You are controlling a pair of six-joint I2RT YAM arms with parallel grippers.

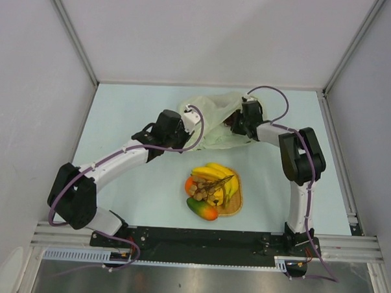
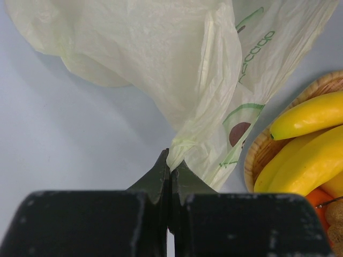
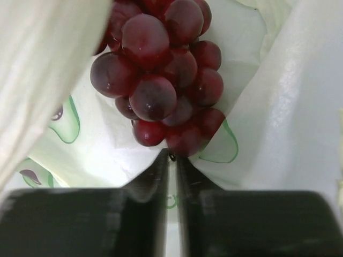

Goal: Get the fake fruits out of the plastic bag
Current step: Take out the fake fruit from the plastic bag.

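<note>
Plastic film is what the left gripper [image 2: 170, 163] holds: its jaws are pressed together on a bunched fold at the left edge of the plastic bag [image 1: 210, 115], and the sheet rises from that pinch in a taut, crinkled fan. The bag itself lies on the pale table [image 1: 119, 104], with its open mouth turned to the right.

Inside the bag, just within that mouth, sits the bunch of dark red grapes [image 3: 161, 80]. It appears to be the only fruit left in there. From the right wrist view its long axis runs straight away from the fingertips, the narrow lower end nearest and the broad end deeper in the bag.

At the bag's right side, the right gripper [image 3: 171, 155] reaches into the mouth. Its jaws are drawn almost together, tips right against the lowest grapes. Whether they actually nip a grape or a stem is not clear. This arm is plainly the nearer one, so the pull out should go back along the bunch's own axis, rightward out of the bag.

On the near side of the bag, well apart from it, the bananas [image 1: 214, 173], orange [image 1: 189, 184] and mango [image 1: 202, 210] rest in a woven basket [image 1: 236, 203].
</note>
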